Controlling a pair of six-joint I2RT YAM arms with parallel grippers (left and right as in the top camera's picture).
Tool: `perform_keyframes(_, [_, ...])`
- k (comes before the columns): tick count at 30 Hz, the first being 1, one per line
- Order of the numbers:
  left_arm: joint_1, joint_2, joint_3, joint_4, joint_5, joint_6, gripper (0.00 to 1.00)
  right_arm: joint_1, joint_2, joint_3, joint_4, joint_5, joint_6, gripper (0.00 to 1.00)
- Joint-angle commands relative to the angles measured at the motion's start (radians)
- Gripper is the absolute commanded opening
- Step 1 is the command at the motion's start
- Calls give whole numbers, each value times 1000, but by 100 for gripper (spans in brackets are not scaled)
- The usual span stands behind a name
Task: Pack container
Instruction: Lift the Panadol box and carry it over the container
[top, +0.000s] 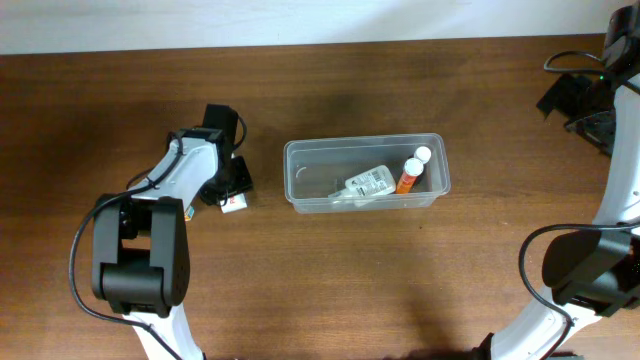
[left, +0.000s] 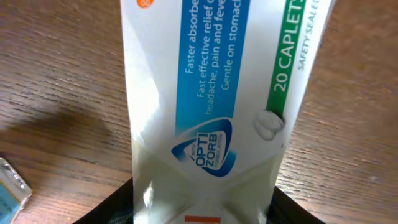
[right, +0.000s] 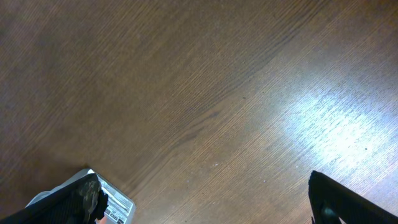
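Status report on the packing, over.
Left gripper shut on white cardboard caplet box, beside clear plastic tub. Right gripper open, empty. Tub holds orange bottle, clear pouch. Nothing between box and tub.

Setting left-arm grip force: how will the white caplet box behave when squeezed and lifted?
The caplet box looks like printed card marked 20 caplets, so probably light and hollow; a hard squeeze could dent it. Its flat faces should not roll. The glossy print may be a bit slippery.
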Motion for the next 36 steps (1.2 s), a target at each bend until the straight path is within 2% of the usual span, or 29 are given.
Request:
perform_keyframes(1, [1,13,84,-36,11,21,53,-2,-16,10,3,12,5,98])
perform_keyframes(6, [1,13,257,-170,11,73,53,-2,-16,10,2,12,5,98])
perform_keyframes(11, [-5,13,521,-371,17,131,54,-2,-16,10,2,12,5,98])
perform_keyframes(15, [-36,13,719,-508,91,241,53,-2,-16,10,2,12,4,98])
perform_keyframes(18, [-77,13,797,-544,155,312,52,-2,-16,10,2,12,4,98])
perform_keyframes(22, [-172,13,831,-551,218,468,52,-2,-17,10,2,12,5,98])
perform_keyframes(26, [-282,15,830,-563,217,607,52,-2,-16,10,2,12,5,99])
perform_keyframes(30, [-375,15,830,-560,216,685,53,-2,-16,10,2,12,5,98])
perform_keyframes(36, [-462,16,828,-532,209,721,53,-2,-16,10,2,12,4,98])
